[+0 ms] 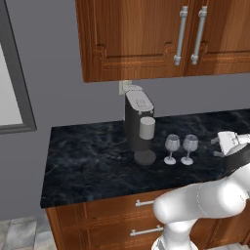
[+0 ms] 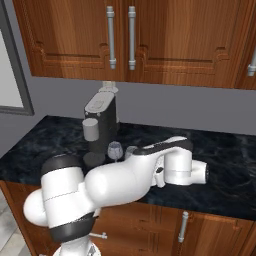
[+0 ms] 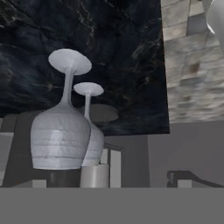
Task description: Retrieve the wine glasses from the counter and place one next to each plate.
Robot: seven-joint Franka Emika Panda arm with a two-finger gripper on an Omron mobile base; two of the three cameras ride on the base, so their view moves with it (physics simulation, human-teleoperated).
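Coffee machine (image 1: 138, 124) beneath wooden cabinets (image 1: 146, 36)

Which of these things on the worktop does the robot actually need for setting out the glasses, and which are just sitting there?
Needed for the job:
- two wine glasses, standing side by side
- black counter they stand on
- gripper, open, to the right of the glasses, holding nothing

Just there:
- coffee machine with its grey cup
- wooden wall cabinets
- drawers below

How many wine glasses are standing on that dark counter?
2. Both stand upright side by side on the counter, just right of the coffee machine: the left glass and the right glass.
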